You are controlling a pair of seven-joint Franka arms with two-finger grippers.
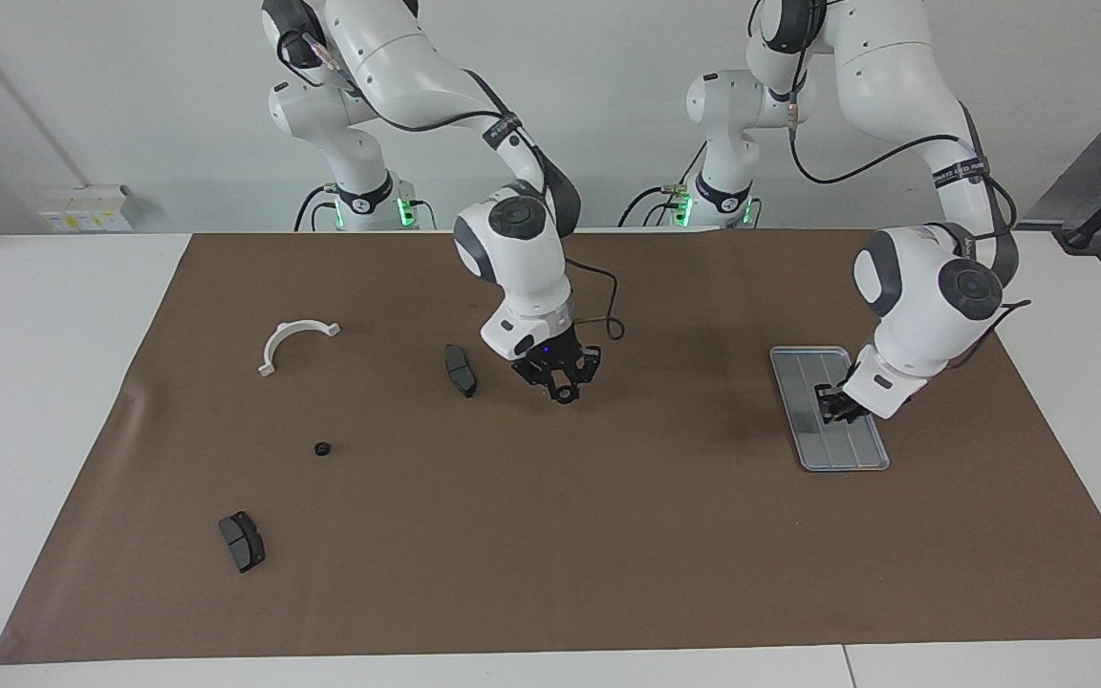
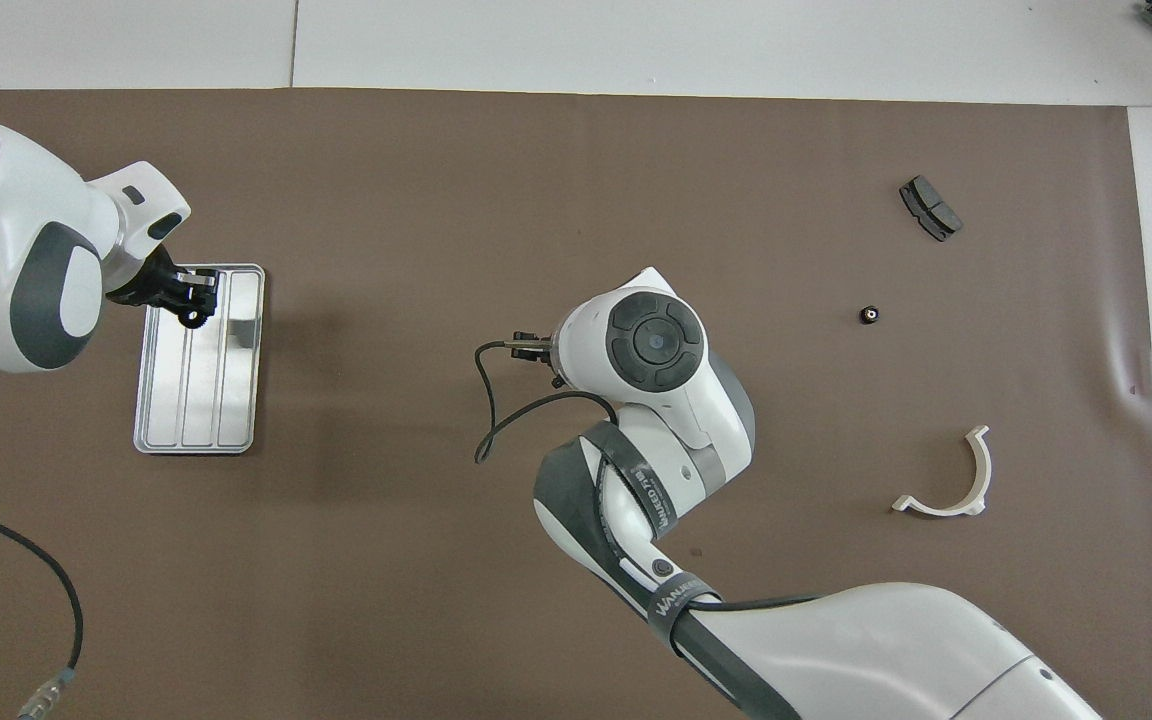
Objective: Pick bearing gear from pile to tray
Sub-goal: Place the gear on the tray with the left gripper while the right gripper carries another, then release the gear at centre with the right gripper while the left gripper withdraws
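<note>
The pile is scattered on the brown mat toward the right arm's end. It holds a white half-ring bracket (image 1: pixel 294 342) (image 2: pixel 946 480), one small black gear (image 1: pixel 322 448) (image 2: pixel 869 315) farther from the robots than the bracket, and two dark grey pads (image 1: pixel 460 370) (image 1: pixel 242 541). The farthest pad also shows in the overhead view (image 2: pixel 929 207). The silver tray (image 1: pixel 847 449) (image 2: pixel 198 400) lies toward the left arm's end. My left gripper (image 1: pixel 832 401) (image 2: pixel 191 300) is low over the tray's end farther from the robots in the overhead view. My right gripper (image 1: pixel 562 387) hangs over the mat's middle beside the nearer pad, and its own wrist only partly hides it in the overhead view.
The brown mat (image 1: pixel 550 535) covers most of the white table. A black cable (image 2: pixel 506 410) loops from the right wrist over the mat. The right arm hides the nearer pad in the overhead view.
</note>
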